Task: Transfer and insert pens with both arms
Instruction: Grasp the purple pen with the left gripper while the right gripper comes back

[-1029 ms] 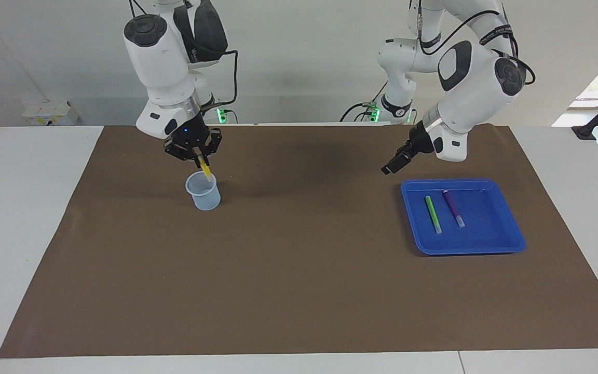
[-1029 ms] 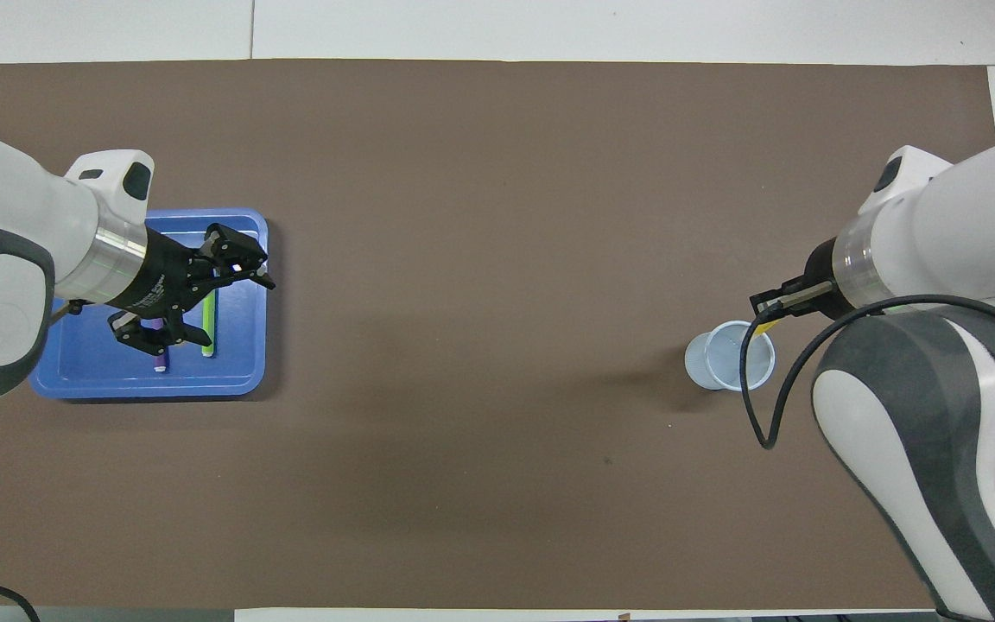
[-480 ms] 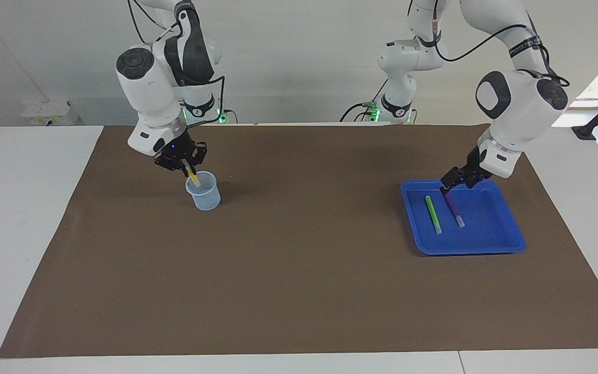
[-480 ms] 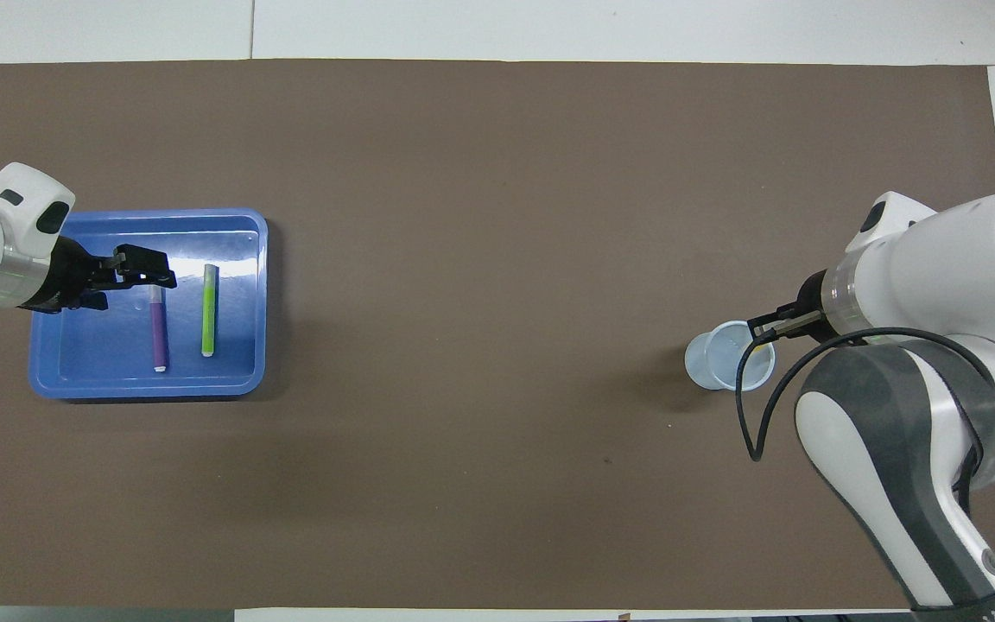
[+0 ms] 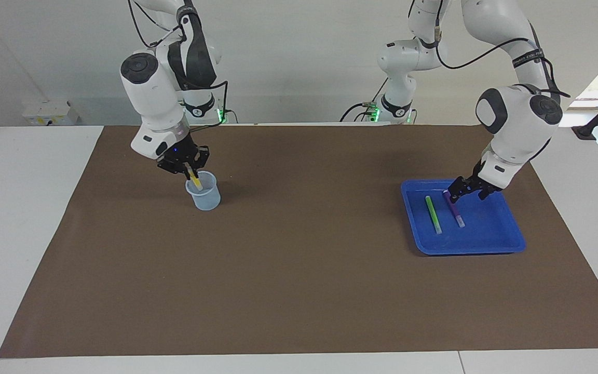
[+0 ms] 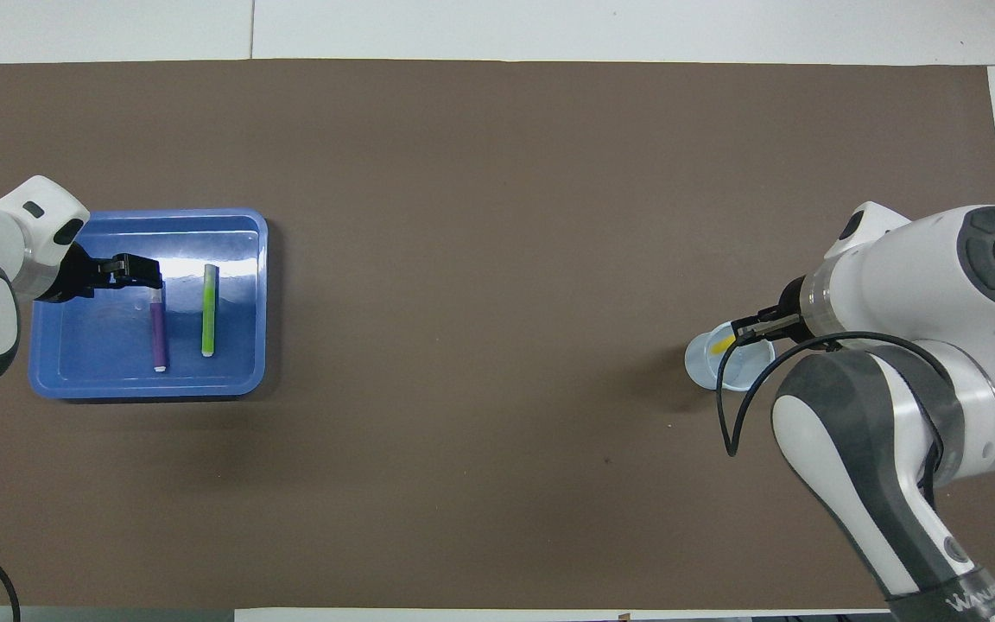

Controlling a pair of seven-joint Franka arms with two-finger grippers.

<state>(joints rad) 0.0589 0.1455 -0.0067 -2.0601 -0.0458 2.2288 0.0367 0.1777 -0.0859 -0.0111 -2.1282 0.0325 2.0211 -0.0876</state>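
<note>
A clear plastic cup [image 5: 204,196] [image 6: 708,364] stands on the mat toward the right arm's end. The yellow pen [image 5: 194,181] [image 6: 724,344] leans into it, tip down. My right gripper [image 5: 188,168] [image 6: 751,331] sits at the pen's upper end, just above the rim; whether it still grips shows in neither view. Toward the left arm's end, the green pen [image 5: 433,214] [image 6: 209,311] and the purple pen [image 5: 455,211] [image 6: 157,333] lie side by side in a blue tray [image 5: 496,228] [image 6: 91,345]. My left gripper [image 5: 461,191] [image 6: 145,275] is above the tray, open, over the purple pen's end nearer the robots.
A brown mat [image 5: 299,270] covers most of the white table. The green-lit bases [image 5: 396,106] of my two arms stand at the robots' edge. A small white box [image 5: 50,113] sits behind the table near the right arm's end.
My left gripper swung from above the tray's edge down toward the tray, to above the purple pen's end. My right gripper lowered the yellow pen deeper into the cup.
</note>
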